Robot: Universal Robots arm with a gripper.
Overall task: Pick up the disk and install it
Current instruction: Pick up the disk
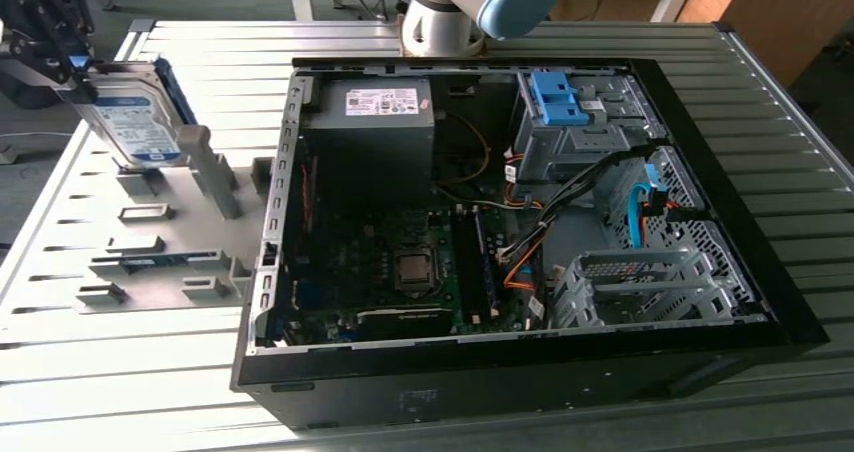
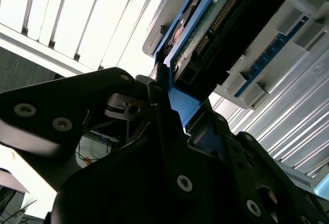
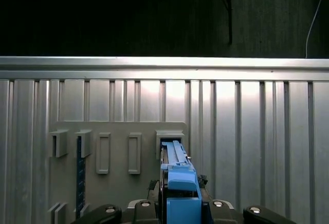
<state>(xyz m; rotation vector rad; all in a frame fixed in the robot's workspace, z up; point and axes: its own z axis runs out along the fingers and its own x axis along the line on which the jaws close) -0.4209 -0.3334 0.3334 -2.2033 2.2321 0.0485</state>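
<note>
Plainly, the tool (image 1: 78, 80) is clamped on one disk (image 1: 138, 124) at the grey rack (image 1: 174, 264), beside one computer case (image 1: 534, 374).

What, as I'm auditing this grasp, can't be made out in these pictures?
- Exterior view: the picture's left edge cuts off part of the gripper. Whether the disk touches the grey holder below it is too small to tell.
- Second wrist view: the gripper's body hides the disk end it grips.
- First wrist view: the disk is edge-on, so its label is hidden.
- Exterior view: cables hide parts inside the computer case.
</note>
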